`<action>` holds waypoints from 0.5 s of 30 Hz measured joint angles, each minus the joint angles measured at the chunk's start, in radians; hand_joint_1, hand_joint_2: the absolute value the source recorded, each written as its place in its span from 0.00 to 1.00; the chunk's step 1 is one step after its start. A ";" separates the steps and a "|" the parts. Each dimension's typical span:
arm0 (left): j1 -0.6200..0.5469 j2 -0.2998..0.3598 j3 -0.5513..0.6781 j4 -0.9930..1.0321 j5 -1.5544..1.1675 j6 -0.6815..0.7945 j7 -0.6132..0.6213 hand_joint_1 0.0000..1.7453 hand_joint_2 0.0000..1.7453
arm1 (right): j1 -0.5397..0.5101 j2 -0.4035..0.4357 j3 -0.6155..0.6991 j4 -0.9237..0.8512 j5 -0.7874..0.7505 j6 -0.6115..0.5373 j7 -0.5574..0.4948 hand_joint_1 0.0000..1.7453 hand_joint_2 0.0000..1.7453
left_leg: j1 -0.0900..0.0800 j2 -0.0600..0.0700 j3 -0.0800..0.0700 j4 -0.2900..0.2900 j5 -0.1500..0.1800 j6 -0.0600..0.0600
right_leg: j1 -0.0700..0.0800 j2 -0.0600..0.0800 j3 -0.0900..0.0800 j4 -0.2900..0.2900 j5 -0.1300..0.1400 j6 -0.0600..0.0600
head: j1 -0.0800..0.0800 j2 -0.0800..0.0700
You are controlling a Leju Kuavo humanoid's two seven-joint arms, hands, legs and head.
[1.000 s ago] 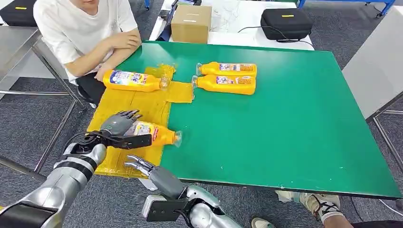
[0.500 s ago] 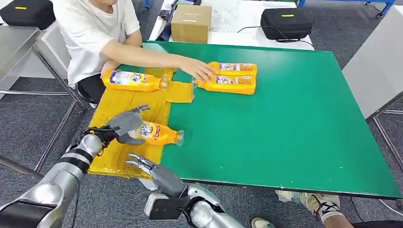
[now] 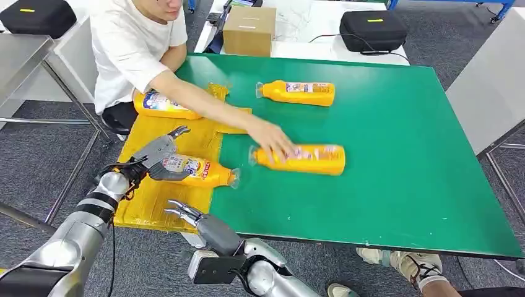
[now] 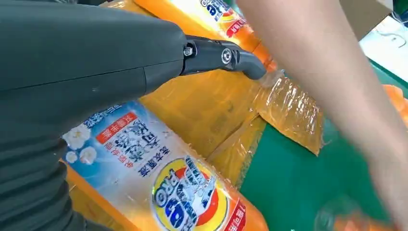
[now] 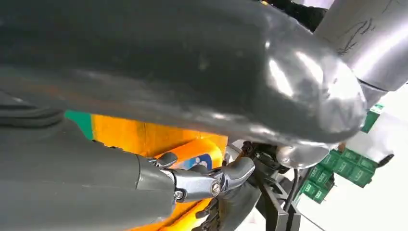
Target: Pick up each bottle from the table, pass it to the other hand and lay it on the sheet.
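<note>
An orange bottle (image 3: 199, 172) (image 4: 159, 192) lies on its side, its body on the yellow sheet (image 3: 193, 139) and its clear cap over the green table (image 3: 402, 154). My left hand (image 3: 158, 154) sits at the bottle's base with its fingers (image 4: 226, 55) lifted off and spread. My right hand (image 3: 199, 224) hangs open, at the table's front edge. A second bottle (image 3: 162, 104) lies on the sheet's far end, partly behind a person's arm. The person's hand (image 3: 276, 146) rests on a third bottle (image 3: 304, 159) at mid-table. Another bottle (image 3: 298, 93) lies farther back.
The person sits at the table's far left corner, one arm stretched across the sheet. A cardboard box (image 3: 249, 30) and a black case (image 3: 373, 30) stand beyond the table. A grey metal table (image 3: 18, 55) is at the left, a white panel (image 3: 489, 93) at the right.
My left hand has risen a little at the near bottle, its fingers still open. The person reached over and dragged one far bottle toward mid-table. My right hand stayed put.
</note>
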 measured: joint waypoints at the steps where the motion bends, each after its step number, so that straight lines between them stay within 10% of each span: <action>1: 0.003 -0.004 0.006 -0.003 0.033 0.001 0.010 0.00 1.00 | 0.000 0.000 0.000 0.002 0.000 -0.004 0.000 0.00 0.00 | 0.000 0.000 0.000 0.000 0.000 0.000 | 0.000 0.000 0.000 0.000 0.000 0.000 | 0.000 0.000; 8: 0.104 -0.069 0.084 -0.129 0.301 0.086 0.040 0.00 1.00 | 0.001 0.004 0.000 0.005 0.004 -0.047 -0.001 0.00 0.00 | 0.000 0.000 -0.001 0.000 0.000 0.000 | 0.000 0.000 -0.001 0.000 0.000 0.000 | 0.000 0.000; 9: 0.130 -0.081 0.096 -0.165 0.330 0.120 0.024 0.00 1.00 | 0.002 0.004 0.000 0.005 0.004 -0.052 -0.002 0.00 1.00 | 0.000 0.000 -0.001 0.000 0.000 0.000 | 0.000 0.000 -0.001 0.000 0.000 0.000 | 0.000 0.000; 15: 0.286 -0.155 0.192 -0.431 0.691 0.134 -0.034 0.00 1.00 | 0.034 -0.018 -0.003 -0.049 0.125 -0.328 -0.014 0.00 1.00 | 0.000 0.000 -0.002 0.000 -0.001 0.000 | 0.000 0.000 -0.002 -0.001 0.000 0.000 | 0.000 0.000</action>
